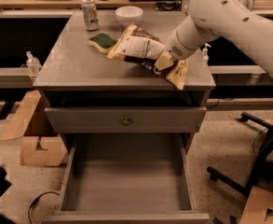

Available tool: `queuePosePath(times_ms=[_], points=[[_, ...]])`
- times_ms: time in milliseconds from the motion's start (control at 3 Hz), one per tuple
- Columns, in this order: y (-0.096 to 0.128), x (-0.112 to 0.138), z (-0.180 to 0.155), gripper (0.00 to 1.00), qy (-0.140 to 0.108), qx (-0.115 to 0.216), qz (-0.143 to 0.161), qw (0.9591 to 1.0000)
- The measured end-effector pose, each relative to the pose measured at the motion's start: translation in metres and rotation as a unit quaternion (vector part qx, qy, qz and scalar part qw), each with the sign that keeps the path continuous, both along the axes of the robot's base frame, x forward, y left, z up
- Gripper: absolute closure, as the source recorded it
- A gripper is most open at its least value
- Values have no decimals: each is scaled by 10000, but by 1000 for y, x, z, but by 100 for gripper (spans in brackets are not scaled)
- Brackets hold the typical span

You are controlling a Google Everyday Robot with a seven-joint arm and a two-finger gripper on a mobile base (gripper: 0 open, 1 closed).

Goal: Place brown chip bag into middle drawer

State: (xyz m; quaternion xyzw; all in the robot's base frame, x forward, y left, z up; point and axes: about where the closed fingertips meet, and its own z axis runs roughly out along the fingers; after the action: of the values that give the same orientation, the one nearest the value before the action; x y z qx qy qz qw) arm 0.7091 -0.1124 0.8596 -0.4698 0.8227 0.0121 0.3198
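The brown chip bag (138,48) lies tilted on the grey cabinet top, white printed panel up, with a brown and yellow-cream end near the right front edge. My gripper (165,61) comes in from the right on a thick white arm. It is shut on the bag's pinched middle, and the foil mostly hides the fingers. The bag's left end overlaps a green-yellow sponge (102,41). The middle drawer (126,183) stands pulled out below, its bare grey floor showing.
A soda can (89,14) and a white bowl (129,15) stand at the back of the cabinet top (71,66). A shut drawer front with a round knob (126,121) is above the open drawer. Cardboard boxes (31,134) lie at the left and a chair base (248,171) at the right.
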Motion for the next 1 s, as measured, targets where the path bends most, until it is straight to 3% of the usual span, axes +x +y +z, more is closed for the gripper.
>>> queuePosePath(times_ms=[333,667,1000], points=[[0,0,0,100,-1,0,0,10000],[-2,-33,29,100,-240,-62,-28,9997],[-13,-122,91,100,-764,-149,-231,9967]])
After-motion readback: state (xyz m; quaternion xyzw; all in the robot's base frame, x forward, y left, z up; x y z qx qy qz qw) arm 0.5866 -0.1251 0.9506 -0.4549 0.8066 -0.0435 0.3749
